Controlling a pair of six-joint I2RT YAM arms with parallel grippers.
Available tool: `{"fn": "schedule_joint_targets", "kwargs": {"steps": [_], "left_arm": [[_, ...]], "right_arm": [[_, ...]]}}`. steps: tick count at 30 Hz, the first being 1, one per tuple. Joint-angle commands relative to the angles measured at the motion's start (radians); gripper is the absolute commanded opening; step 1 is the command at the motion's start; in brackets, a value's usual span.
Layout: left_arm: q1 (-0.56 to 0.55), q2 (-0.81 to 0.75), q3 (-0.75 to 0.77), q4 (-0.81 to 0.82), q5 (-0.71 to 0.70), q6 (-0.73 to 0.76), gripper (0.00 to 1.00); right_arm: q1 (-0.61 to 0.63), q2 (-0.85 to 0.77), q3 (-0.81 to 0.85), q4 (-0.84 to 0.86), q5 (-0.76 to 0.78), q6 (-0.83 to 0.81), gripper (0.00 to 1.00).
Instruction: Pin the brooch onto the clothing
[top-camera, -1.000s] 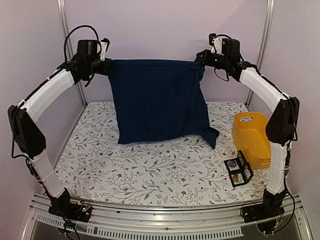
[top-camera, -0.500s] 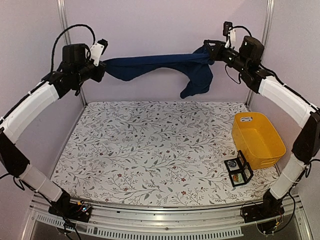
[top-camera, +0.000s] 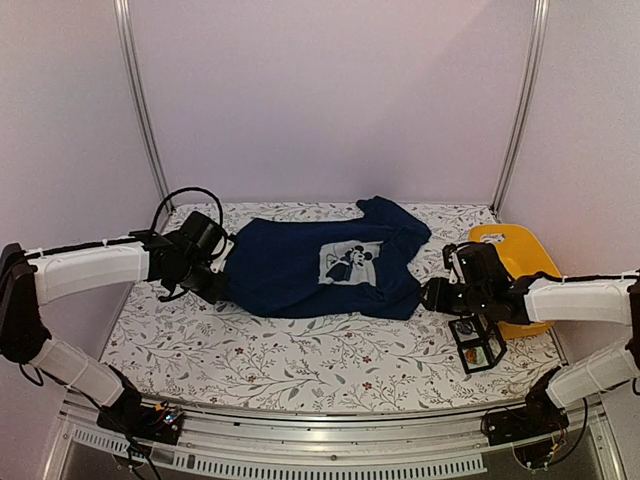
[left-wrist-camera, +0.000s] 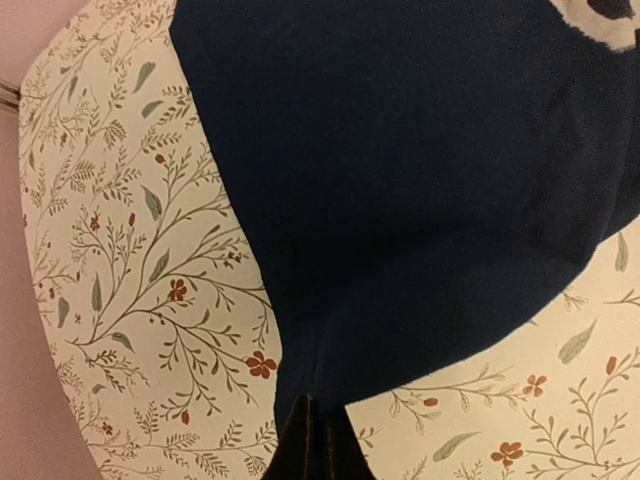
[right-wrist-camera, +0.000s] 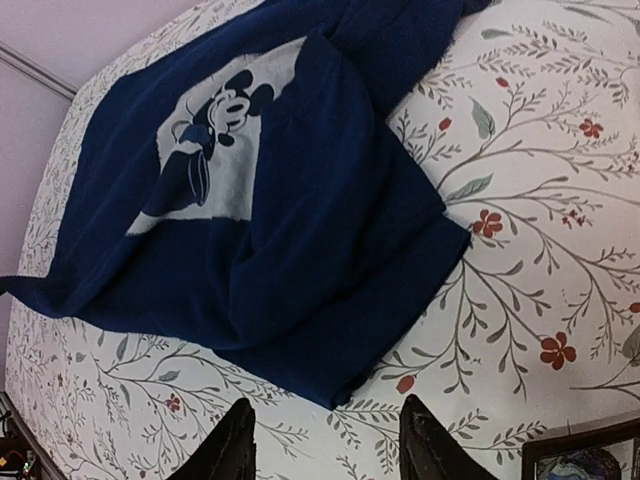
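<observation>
Garment layout for the brooch task. Navy blue short-sleeved T-shirt (top-camera: 290, 272) lies print-up on the floral-patterned counter (top-camera: 300, 350), its pale square cartoon-mouse print (top-camera: 350, 262) near the middle. My left claw (top-camera: 218, 283) is pinched shut on the shirt's left edge. My right claw (top-camera: 432, 296) stands with fingers parted and empty, just beside the rumpled right-hand corner. A small black box (top-camera: 478, 342), near the yellow plastic bin (top-camera: 520, 255), holds small items; whether one is the brooch I cannot tell. To do this step well, I judge the folded right side should be drawn flat against the left hold, giving the pin one smooth layer.
</observation>
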Motion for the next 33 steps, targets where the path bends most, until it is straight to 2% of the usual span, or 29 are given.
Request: {"fn": "schedule_joint_targets", "kwargs": {"steps": [1, 6, 9, 14, 20, 26, 33], "left_arm": [[-0.02, 0.033, 0.024, -0.099, 0.002, -0.075, 0.0], [-0.019, 0.03, 0.073, -0.138, -0.073, -0.044, 0.0], [-0.019, 0.021, 0.081, -0.168, -0.132, -0.018, 0.0], [-0.018, -0.002, 0.076, -0.156, -0.125, 0.005, 0.0], [-0.017, 0.006, 0.074, -0.152, -0.122, 0.012, 0.0], [-0.017, 0.011, 0.07, -0.142, -0.115, 0.015, 0.0], [-0.017, 0.007, 0.071, -0.144, -0.125, 0.02, 0.0]], "right_arm": [[-0.002, -0.053, 0.181, -0.177, 0.112, -0.067, 0.48], [-0.002, 0.138, 0.38, -0.385, 0.131, -0.142, 0.49], [-0.025, 0.227, 0.456, -0.443, 0.161, -0.21, 0.43], [-0.106, 0.4, 0.603, -0.55, 0.159, -0.337, 0.34], [-0.126, 0.592, 0.716, -0.619, 0.109, -0.424, 0.35], [-0.125, 0.694, 0.74, -0.636, 0.093, -0.428, 0.35], [-0.113, 0.641, 0.632, -0.639, 0.031, -0.393, 0.29]]}}
